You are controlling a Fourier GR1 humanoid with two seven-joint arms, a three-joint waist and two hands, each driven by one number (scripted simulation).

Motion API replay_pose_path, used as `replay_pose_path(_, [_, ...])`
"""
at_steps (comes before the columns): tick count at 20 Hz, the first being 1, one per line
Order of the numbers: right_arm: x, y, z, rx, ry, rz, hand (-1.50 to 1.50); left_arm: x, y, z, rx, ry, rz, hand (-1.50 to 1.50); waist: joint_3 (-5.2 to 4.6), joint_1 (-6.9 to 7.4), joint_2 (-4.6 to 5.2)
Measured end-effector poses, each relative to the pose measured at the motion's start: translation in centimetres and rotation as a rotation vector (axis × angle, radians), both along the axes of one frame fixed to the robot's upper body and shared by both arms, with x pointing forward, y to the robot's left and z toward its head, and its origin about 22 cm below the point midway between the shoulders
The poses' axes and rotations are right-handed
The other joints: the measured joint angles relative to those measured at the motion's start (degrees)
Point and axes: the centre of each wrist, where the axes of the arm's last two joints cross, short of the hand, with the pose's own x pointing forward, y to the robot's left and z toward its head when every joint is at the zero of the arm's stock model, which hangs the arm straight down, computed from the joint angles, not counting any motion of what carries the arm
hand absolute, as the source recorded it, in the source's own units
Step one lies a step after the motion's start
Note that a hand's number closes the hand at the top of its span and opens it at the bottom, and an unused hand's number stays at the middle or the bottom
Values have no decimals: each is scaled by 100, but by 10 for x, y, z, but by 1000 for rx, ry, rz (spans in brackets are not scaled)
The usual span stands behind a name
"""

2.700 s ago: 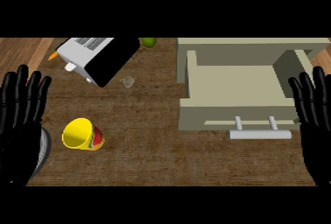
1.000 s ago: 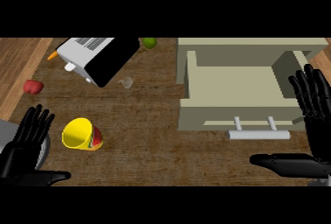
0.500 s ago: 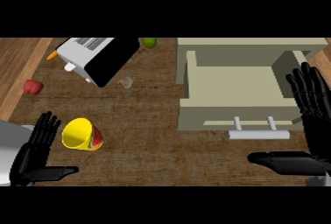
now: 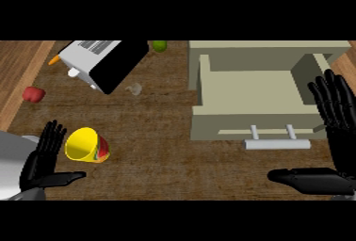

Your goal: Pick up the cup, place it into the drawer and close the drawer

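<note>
Cup (image 4: 86, 145), yellow, standing upright on the wooden counter (image 4: 160, 141), just right of the left hand (image 4: 43, 165) (fingers straight, thumb out, not touching it); drawer (image 4: 252, 101) pulled open at upper right, handle (image 4: 277, 144) toward viewer; right hand (image 4: 332, 141) spread flat beside it, holding nothing.

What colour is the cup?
Yellow cup, with red and green on its side; seen in the head view.

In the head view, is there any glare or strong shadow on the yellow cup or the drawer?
Head view: no glare on the yellow cup, lit evenly with a slightly darker inside; the open drawer shows only soft shading along its inner walls, and its handle casts a faint shadow.
</note>
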Motion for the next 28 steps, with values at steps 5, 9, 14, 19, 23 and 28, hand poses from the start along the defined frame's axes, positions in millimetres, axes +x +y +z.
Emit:
replay_pose_path(5, [0,4,2,-1,3,2,-150,-2,-3,-15,14,18,21,-150,-3,-11,5])
replay_pose_path(9, [1,4,-1,-3,0,6,-150,1,-1,-17,26,29,25,-150,-8,-31,17])
replay_pose_path(14, [7,4,-1,-2,3,12,-150,7,-10,-20,35,20,15,-150,-10,-41,23])
replay_pose_path(19, [6,5,-2,-3,8,20,-150,9,-18,-23,26,22,0,-150,-12,-53,25])
replay_pose_path(23, [6,5,-5,0,8,23,-150,17,-22,-21,9,11,-7,-150,-13,-70,33])
replay_pose_path(28, [8,0,-6,4,11,21,-150,24,-27,-19,-33,0,-35,-150,-13,-61,33])
